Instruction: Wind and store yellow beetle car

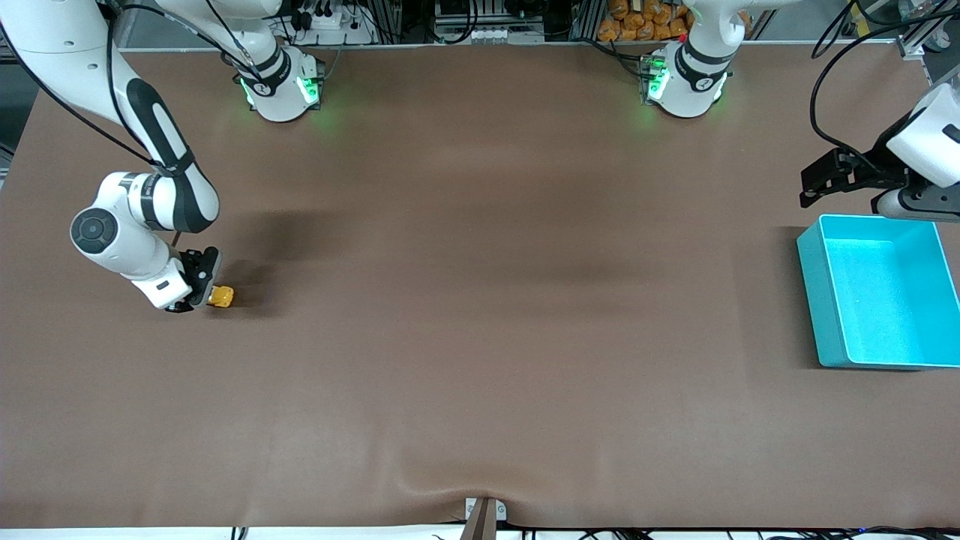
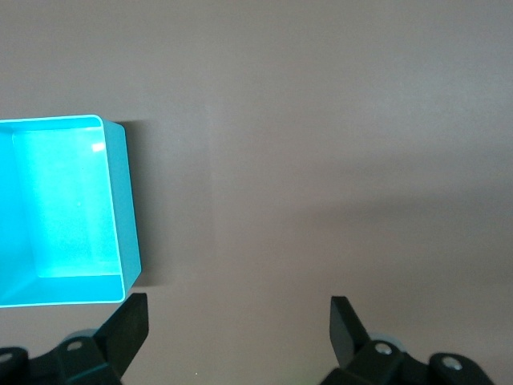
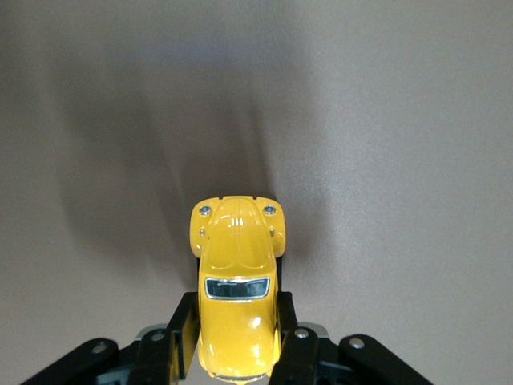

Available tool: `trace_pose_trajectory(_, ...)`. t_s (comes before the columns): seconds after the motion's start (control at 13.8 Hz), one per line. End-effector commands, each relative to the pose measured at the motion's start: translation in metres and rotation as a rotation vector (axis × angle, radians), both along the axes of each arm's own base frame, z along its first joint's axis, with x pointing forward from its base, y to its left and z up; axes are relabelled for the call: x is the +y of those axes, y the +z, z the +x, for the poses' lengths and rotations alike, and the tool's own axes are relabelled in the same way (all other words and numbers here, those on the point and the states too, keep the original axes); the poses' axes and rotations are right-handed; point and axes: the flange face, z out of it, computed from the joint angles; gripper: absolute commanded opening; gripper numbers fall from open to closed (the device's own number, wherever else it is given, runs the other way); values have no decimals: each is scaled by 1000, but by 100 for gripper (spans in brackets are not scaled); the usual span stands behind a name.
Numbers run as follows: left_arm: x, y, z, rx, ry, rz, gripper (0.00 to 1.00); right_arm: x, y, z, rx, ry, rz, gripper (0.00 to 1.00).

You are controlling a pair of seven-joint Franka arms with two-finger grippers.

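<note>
Right wrist view shows my right hand pinching the yellow beetle car by its flanks, one finger on each side just aft of the windscreen, the bonnet and headlights pointing away from the wrist. I read that as a firm hold on the body, wheels down toward the worktop.

In the front view the right hand sits low at about 9 o'clock of the worktop, toward the right arm's end, with the yellow beetle car poking out of it at or just above the brown surface; I cannot tell whether the wheels are touching.

My left hand is spread wide and carrying nothing. It waits in the air by the turquoise bin, which stands at about 3 o'clock, toward the left arm's end and well apart from the car. The bin looks empty.

My judgement: the grasp is done, and the pull-back winding is either under way or about to start. Storing is entirely left, since the car is a whole worktop away from the bin.
</note>
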Motion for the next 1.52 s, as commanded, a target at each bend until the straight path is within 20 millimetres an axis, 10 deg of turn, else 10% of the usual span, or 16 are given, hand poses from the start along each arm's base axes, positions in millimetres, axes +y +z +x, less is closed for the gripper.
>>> trace_pose_trajectory(0.0,1,6,-2,-6,15,19,100,-12,-18,-2,18,29,-5,8)
trace_pose_trajectory(0.87,1,7,-3,-9,15,19,100,-28,-14,-1,14,59,-7,9)
trace_pose_trajectory(1.01,1,6,-2,-7,15,19,100,-30,-9,6,7,58,-10,48)
trace_pose_trajectory(1.09,1,6,-2,-7,15,19,100,-33,1,14,-13,53,-15,99)
trace_pose_trajectory(1.45,0,6,-2,-7,13,19,100,-50,87,63,124,3,-9,100)
